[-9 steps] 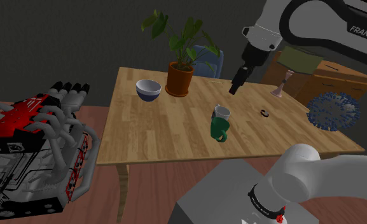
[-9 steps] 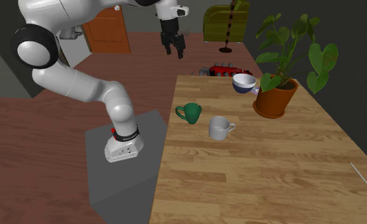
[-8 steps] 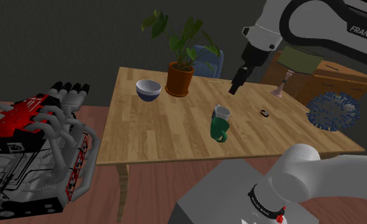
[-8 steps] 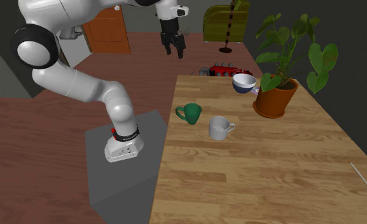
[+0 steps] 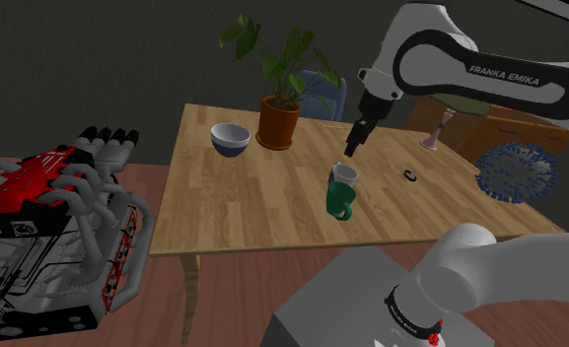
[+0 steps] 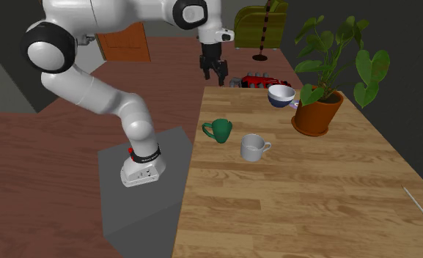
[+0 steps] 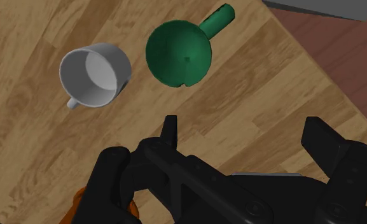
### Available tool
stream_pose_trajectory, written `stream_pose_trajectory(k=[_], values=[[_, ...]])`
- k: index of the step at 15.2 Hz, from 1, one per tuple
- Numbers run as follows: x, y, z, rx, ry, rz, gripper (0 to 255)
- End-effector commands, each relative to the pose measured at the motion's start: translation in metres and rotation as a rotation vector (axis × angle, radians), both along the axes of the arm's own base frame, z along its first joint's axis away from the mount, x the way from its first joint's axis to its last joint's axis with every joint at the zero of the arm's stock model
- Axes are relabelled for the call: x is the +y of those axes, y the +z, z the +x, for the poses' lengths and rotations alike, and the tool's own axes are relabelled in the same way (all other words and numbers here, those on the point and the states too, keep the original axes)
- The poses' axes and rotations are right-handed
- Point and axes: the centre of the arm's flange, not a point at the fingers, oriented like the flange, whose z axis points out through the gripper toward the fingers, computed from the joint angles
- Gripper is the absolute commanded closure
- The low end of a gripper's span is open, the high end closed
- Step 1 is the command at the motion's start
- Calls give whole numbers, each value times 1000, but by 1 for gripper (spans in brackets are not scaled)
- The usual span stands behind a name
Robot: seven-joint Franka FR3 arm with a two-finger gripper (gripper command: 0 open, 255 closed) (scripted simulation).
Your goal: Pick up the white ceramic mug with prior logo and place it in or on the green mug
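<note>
– so, where is the tool [image 5: 352, 148] at this moment?

– it hangs in the air above the table [image 5: 243, 197], on the end of the white arm, and points down. its two black fingers stand apart, released, with nothing between them. the wrist view looks straight down past them onto both mugs.

– and the white mug [image 7: 94, 75]?

– it stands upright on the light wooden table, mouth up, grey inside, with a small handle on its side. nothing touches it. in the shoulder view it sits just below the tool.

– where is the green mug [image 7: 177, 52]?

– just beside the white one, with a narrow strip of wood between them in the wrist view. it is also upright and holds nothing. its handle points toward the table's edge, on the side of the grey stand [image 5: 351, 306].

– what else is on the table?

– a plant in a terracotta pot [image 5: 278, 118] and a white bowl with a blue outside [image 5: 230, 137], both well apart from the mugs. a red and grey engine [image 5: 45, 227] sits on the floor past the table's end.
</note>
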Motion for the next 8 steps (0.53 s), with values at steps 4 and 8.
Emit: stream_pose_trajectory(k=[4, 8], values=[[-44, -48, 26, 34, -9, 1, 0], [-76, -87, 47, 61, -16, 1, 0]])
